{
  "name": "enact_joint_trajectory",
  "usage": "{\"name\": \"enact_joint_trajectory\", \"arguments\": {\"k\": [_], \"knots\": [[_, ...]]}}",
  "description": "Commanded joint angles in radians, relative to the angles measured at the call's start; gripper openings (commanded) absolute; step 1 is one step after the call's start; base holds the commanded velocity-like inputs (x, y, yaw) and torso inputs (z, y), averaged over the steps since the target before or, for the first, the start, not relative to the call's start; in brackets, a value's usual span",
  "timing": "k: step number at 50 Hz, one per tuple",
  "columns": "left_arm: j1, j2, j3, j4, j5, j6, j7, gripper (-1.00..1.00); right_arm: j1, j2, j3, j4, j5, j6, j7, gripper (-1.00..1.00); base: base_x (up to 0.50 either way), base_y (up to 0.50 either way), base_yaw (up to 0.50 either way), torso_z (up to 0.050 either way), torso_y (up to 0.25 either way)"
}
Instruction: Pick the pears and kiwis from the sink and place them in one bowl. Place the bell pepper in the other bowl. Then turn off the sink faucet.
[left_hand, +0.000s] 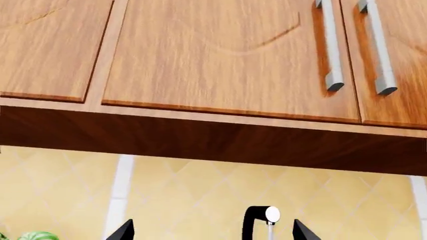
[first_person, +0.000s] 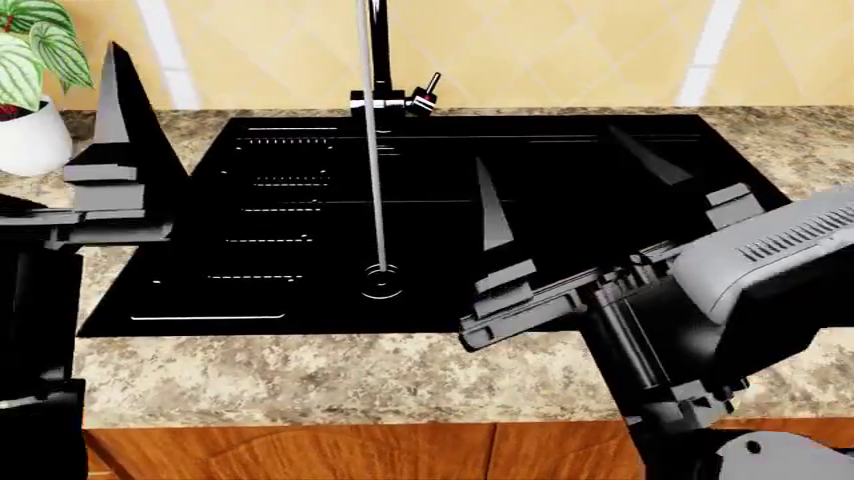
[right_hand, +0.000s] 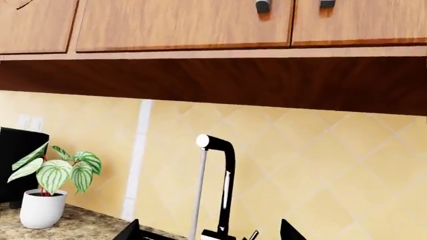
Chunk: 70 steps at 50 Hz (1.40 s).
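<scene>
Water: stream run from faucet (first_person: 380, 60) into sink (first_person: 561, 160), lever untouched.
Grippers: right gripper (first_person: 567, 190) spread, nothing held; left gripper (first_person: 114, 110) spread, nothing held.

The sink (first_person: 267, 290) is glossy black with thin white ribbed lines and a ringed drain; the sink faucet (first_person: 379, 60) is black on a black-and-chrome base, its lever (first_person: 431, 88) is tipped red, and a pale grey-white stream of water (first_person: 375, 180) runs from it. The tabletop (first_person: 334, 375) is speckled beige-brown granite, the backsplash (right_hand: 320, 165) is yellow diamond-pattern tile with white vertical strips, and the cabinets (left_hand: 213, 55) are orange-brown wood grain with grey metal handles (left_hand: 330, 50). The potted plant (right_hand: 50, 172) has green leaves striped white, in a white pot; both hands are black, the right arm (first_person: 774, 260) shelled in grey.
</scene>
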Motion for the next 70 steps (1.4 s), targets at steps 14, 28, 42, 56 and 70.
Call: {"name": "enact_joint_trajectory", "arguments": {"k": [14, 28, 42, 56, 70], "knots": [[-0.694, 0.262, 0.319, -1.142, 0.083, -0.221, 0.172, 1.0, 0.533, -0.416, -0.021, 1.413, 0.117, 0.142, -0.474, 1.0, 0.0, 0.0, 0.0, 0.0, 0.0], [-0.72, 0.286, 0.322, -1.265, 0.1, -0.215, 0.16, 1.0, 0.599, -0.545, -0.165, 1.749, -0.038, 0.101, -0.621, 1.0, 0.22, 0.0, 0.0, 0.0, 0.0], [-0.744, 0.285, 0.261, -1.427, 0.134, -0.154, 0.074, 1.0, 0.558, -0.511, -0.166, 1.633, -0.044, 0.066, -0.601, 1.0, 0.5, 0.01, 0.0, 0.0, 0.001], [-0.722, 0.28, 0.268, -1.392, 0.118, -0.15, 0.102, 1.0, 0.543, -0.512, -0.171, 1.64, -0.044, 0.074, -0.591, 1.0, 0.5, 0.26, 0.0, 0.0, 0.001], [-0.709, 0.274, 0.272, -1.374, 0.113, -0.143, 0.113, 1.0, 0.488, -0.437, -0.12, 1.559, -0.013, 0.073, -0.494, 1.0, 0.36, 0.08, 0.0, 0.0, 0.001]]}}
